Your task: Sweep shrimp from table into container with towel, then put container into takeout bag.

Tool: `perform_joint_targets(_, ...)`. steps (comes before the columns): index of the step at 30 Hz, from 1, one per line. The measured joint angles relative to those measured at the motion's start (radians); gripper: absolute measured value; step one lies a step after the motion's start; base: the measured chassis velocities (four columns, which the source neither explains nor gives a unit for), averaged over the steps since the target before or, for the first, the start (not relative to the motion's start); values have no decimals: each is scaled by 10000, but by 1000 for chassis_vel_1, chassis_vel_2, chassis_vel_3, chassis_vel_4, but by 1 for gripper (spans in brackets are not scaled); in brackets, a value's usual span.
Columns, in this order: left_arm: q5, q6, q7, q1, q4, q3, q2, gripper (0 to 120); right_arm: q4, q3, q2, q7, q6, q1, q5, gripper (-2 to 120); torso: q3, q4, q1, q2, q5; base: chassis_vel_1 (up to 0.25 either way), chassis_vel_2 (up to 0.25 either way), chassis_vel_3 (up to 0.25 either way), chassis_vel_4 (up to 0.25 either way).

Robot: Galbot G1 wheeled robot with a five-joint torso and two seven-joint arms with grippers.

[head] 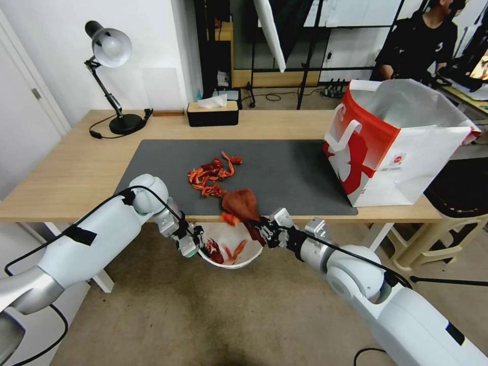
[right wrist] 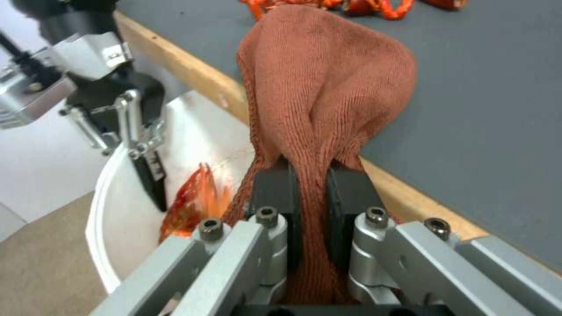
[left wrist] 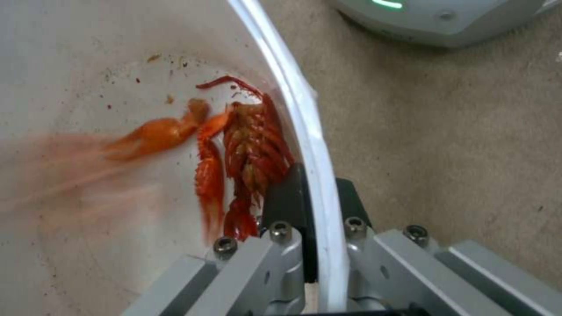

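Left gripper (head: 195, 244) clamps the container (head: 231, 263) rim below the table (head: 66, 173) edge; some shrimp (head: 213, 175) inside, most on the mat. Right gripper (head: 265, 230) pinches the towel (head: 241, 203) at the edge; takeout bag (head: 391, 147) at 2 o'clock.

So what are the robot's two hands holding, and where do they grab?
The left gripper pinches the bowl by its rim. The right gripper clamps the towel at its bunched end.

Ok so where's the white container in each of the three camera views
Head view: container low centre, below the table edge, between both tools.
Left wrist view: its rim arcs through the middle, pinched by the left tool.
Right wrist view: container at lower left.
Shared landmark: shrimp inside it.
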Motion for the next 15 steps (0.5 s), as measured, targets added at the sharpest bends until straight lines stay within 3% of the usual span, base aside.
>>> perform_joint_targets(15, -19, -10, 94, 86, -95, -102, 93, 0, 421, 387, 145, 58, 356, -80, 426, 7, 0, -2, 2, 0, 1, 0, 0, 0, 0)
